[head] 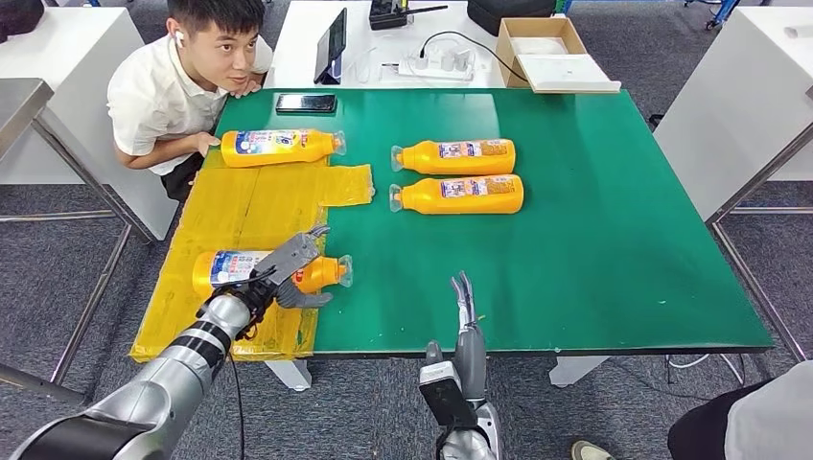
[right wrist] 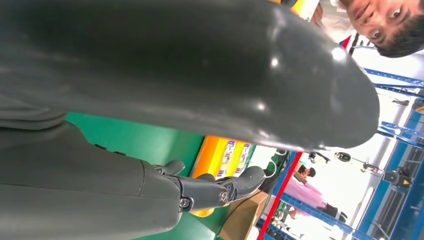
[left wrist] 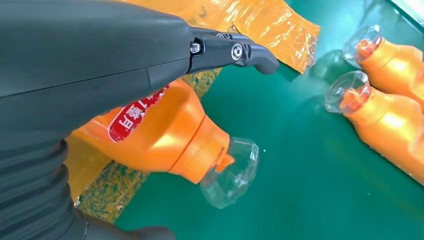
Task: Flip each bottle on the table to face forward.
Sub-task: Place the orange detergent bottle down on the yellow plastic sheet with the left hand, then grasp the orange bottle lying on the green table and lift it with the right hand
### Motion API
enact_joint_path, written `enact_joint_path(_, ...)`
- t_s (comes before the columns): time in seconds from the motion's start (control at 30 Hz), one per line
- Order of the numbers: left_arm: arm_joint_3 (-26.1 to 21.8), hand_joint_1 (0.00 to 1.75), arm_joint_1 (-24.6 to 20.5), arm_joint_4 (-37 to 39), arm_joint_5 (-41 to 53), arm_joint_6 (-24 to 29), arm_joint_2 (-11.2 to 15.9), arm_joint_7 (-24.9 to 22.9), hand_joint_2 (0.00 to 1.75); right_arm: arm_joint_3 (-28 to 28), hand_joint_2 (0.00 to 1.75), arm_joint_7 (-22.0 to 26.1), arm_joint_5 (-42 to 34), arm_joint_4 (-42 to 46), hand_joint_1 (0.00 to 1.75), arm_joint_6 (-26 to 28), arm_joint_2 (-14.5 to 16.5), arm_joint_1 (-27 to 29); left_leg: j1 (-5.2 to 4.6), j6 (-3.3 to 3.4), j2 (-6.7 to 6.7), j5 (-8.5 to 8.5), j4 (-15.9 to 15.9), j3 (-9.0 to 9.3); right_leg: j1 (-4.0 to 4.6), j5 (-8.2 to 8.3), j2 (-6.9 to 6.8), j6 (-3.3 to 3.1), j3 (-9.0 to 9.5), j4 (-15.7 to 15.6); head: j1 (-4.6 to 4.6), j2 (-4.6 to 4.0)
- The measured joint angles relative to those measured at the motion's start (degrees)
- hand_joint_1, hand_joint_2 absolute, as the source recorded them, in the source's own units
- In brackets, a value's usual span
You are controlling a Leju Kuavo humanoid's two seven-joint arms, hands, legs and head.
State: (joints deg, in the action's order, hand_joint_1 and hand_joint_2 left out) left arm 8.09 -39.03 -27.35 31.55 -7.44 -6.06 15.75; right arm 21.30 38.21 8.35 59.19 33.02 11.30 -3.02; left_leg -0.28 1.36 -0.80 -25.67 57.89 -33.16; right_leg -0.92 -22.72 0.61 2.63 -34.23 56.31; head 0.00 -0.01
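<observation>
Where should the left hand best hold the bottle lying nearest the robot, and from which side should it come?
Probably the wide orange body of the nearest bottle, from above. It lies flat on the yellow sheet, cap pointing right, so the neck is narrow and the clear cap slippery. The left hand already rests over the body.

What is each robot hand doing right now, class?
Left robot hand: open, over the nearest bottle.
Right robot hand: open, holding nothing.

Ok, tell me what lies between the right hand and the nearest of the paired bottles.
Bare green table in the head view, from right hand to bottle.
</observation>
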Motion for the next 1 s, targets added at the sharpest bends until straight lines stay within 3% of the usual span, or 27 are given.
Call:
enact_joint_path(0.17,0.08,0.0,2.14,-2.84,-2.26,1.15,-0.41,2.73,1.75,0.2,0.0,0.0,-0.18,-0.09,0.0,0.41,-0.31,0.02,0.0,0.0,0.02,0.0,0.0,-0.06,0.01,0.0,0.01,0.0,-0.09,0.0,0.0,0.0)
enact_joint_path(0.3,0.88,0.0,6.95,-10.01,-7.66,6.41,-1.4,7.39,1.75,0.25,0.0,0.0,-0.38,-0.04,0.0,1.26,-0.74,0.51,0.0,0.0,0.02,0.0,0.0,-0.25,0.0,0.0,0.01,0.0,-0.27,0.0,0.01,0.01)
enact_joint_path(0.47,1.77,0.0,17.47,-28.25,-22.44,12.07,-3.5,14.02,1.75,0.27,0.0,0.0,-1.03,2.11,0.0,2.31,-1.29,2.54,-0.03,0.03,0.1,-0.07,0.01,-0.41,-0.03,-0.01,0.02,0.01,-0.45,-0.03,0.0,0.01)
enact_joint_path(0.6,3.4,0.0,26.78,-43.09,-35.52,12.4,-5.15,14.61,1.75,0.18,0.0,0.0,-4.41,6.92,0.0,1.06,-1.5,4.91,-0.03,0.01,0.15,-0.15,0.01,-0.58,-0.03,-0.06,0.03,0.05,-0.64,-0.05,0.0,-0.01)
enact_joint_path(0.73,5.1,0.0,33.77,-51.72,-39.36,12.1,-5.38,14.87,1.75,-0.97,0.0,0.0,-6.89,12.13,0.0,-2.45,-1.25,7.35,-0.02,0.01,0.14,-0.18,0.01,-0.63,-0.02,-0.12,0.03,0.12,-0.68,-0.06,0.0,-0.01)
enact_joint_path(0.87,5.8,0.0,37.78,-55.84,-40.62,11.64,-5.44,15.23,1.75,-2.85,1.75,0.0,-7.02,16.16,0.0,-3.49,-0.76,8.86,-0.02,0.01,0.14,-0.17,0.0,-0.62,-0.02,-0.12,0.03,0.11,-0.68,-0.06,0.0,0.01)
enact_joint_path(1.0,5.97,0.0,40.49,-58.18,-41.46,11.17,-5.44,15.91,1.75,-5.62,1.75,0.0,-6.96,20.29,0.0,-4.31,0.38,10.28,-0.02,0.01,0.15,-0.17,0.0,-0.6,-0.02,-0.12,0.03,0.12,-0.67,-0.05,0.0,0.01)
